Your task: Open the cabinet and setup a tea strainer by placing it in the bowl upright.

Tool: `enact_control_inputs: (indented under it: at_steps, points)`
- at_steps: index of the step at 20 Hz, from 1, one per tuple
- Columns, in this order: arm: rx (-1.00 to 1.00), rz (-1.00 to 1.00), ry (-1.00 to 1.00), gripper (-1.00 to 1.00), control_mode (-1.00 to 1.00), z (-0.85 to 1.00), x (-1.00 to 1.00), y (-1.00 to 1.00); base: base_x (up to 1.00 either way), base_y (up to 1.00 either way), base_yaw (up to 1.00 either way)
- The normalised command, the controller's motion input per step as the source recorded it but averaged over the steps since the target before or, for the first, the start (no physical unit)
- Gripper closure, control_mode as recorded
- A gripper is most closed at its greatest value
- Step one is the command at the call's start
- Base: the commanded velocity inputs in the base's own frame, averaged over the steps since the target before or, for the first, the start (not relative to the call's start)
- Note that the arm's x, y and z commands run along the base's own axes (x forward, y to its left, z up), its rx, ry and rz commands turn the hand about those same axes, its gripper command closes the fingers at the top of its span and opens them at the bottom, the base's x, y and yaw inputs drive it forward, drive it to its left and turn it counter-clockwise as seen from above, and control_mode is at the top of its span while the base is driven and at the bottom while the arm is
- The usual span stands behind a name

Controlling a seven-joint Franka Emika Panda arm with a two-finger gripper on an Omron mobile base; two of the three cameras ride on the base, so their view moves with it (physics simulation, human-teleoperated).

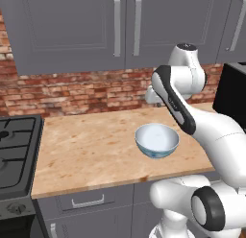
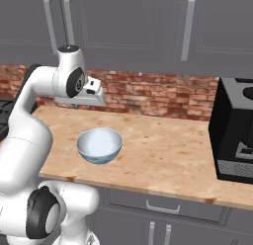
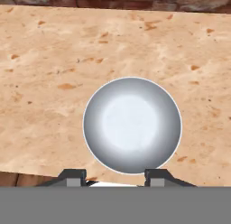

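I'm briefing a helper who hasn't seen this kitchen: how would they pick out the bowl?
Find the tan stone-look counter below the red brick wall, between the stove and the black appliance. The bowl sits alone near its front edge. It is round and white, pale bluish inside, with a blue pattern low on its outer wall.

Kitchen. Evidence: grey wall cabinets (image 1: 72, 26) above a red brick backsplash (image 1: 81, 90), a wooden counter (image 2: 168, 150) over drawers (image 1: 86, 199), and a gas stove (image 1: 14, 150) at the counter's left edge.
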Motion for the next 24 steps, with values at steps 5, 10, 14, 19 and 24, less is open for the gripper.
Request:
enact_control_inputs:
  at_steps: [5,10,14,19,24]
  points:
    - [0.0,0.0,-0.01,-1.0,-1.0,0.02,-0.28,0.0,0.0,0.0,0.0]
    - [0.0,0.0,-0.36,-1.0,-1.0,0.73,-0.6,0.09,0.0,0.0,0.0]
    - [-0.02,0.0,-0.42,-1.0,-1.0,1.0,-0.59,0.17,0.0,0.0,0.0]
    - [0.0,0.0,-0.35,-1.0,-1.0,1.0,-0.34,0.23,0.0,0.0,0.0]
    - [0.02,-0.02,-0.21,-1.0,-1.0,0.67,-0.02,0.23,0.0,0.0,0.0]
